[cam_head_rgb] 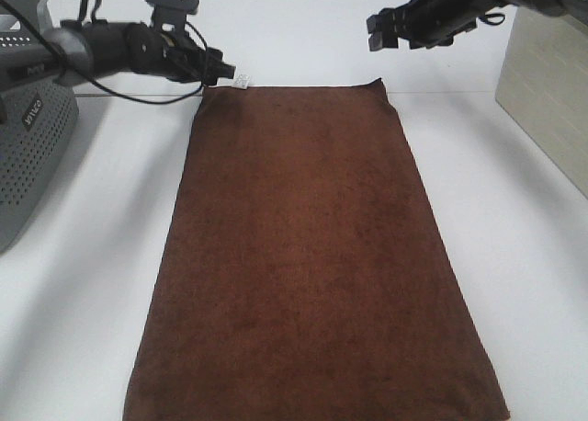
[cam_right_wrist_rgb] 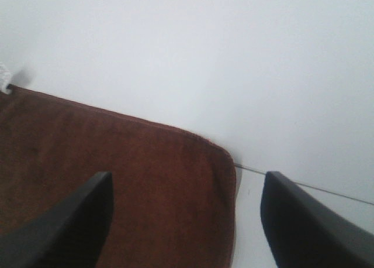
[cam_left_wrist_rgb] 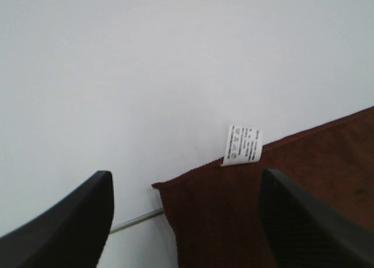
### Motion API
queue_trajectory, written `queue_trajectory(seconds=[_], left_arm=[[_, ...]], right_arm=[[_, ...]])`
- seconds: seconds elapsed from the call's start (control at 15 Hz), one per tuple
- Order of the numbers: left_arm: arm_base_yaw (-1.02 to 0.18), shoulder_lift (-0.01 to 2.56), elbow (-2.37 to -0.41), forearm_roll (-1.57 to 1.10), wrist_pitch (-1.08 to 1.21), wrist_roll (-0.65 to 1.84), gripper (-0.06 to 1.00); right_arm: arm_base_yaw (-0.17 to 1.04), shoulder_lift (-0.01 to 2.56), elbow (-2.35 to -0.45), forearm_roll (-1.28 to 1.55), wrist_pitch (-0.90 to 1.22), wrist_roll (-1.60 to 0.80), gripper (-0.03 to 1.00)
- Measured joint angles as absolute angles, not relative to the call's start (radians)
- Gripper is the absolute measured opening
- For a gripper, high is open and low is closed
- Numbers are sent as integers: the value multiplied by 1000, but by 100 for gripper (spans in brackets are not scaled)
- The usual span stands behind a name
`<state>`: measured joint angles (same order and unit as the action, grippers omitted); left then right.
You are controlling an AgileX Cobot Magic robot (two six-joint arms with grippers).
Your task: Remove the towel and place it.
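Observation:
The dark brown towel (cam_head_rgb: pixel 308 256) lies flat and spread lengthwise down the white table, its small white tag (cam_head_rgb: pixel 242 81) at the far left corner. My left gripper (cam_head_rgb: pixel 220 69) hovers open just over that tagged corner. The left wrist view shows the towel corner (cam_left_wrist_rgb: pixel 234 209) and tag (cam_left_wrist_rgb: pixel 243 145) between its two black fingers (cam_left_wrist_rgb: pixel 64 227), nothing gripped. My right gripper (cam_head_rgb: pixel 378 31) hangs open above and slightly behind the far right corner. In the right wrist view that rounded corner (cam_right_wrist_rgb: pixel 193 180) lies below the spread fingers (cam_right_wrist_rgb: pixel 304 227).
A grey perforated basket (cam_head_rgb: pixel 32 145) stands at the left edge of the table. A beige box (cam_head_rgb: pixel 547 90) sits at the far right. White tabletop (cam_head_rgb: pixel 524 283) runs along both sides of the towel.

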<state>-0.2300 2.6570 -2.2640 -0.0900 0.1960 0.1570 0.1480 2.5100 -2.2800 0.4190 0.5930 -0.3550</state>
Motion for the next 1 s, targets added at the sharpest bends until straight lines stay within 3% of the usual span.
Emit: queue_trajectory(seconds=[0.27, 0.47, 0.67, 1.0], left_arm=[[-230, 2442, -2267, -90, 617, 156, 80], [-219, 2288, -2267, -55, 925, 102, 81], [-116, 2161, -2268, 22, 1155, -9, 82], [-19, 2061, -2232, 45, 1211, -13, 82]], right_arm=[[148, 2331, -2280, 305, 821, -248, 80], [148, 2188, -2280, 142, 990, -89, 82], [114, 2079, -2283, 85, 1174, -36, 82], [87, 1988, -2250, 79, 1215, 6, 82]])
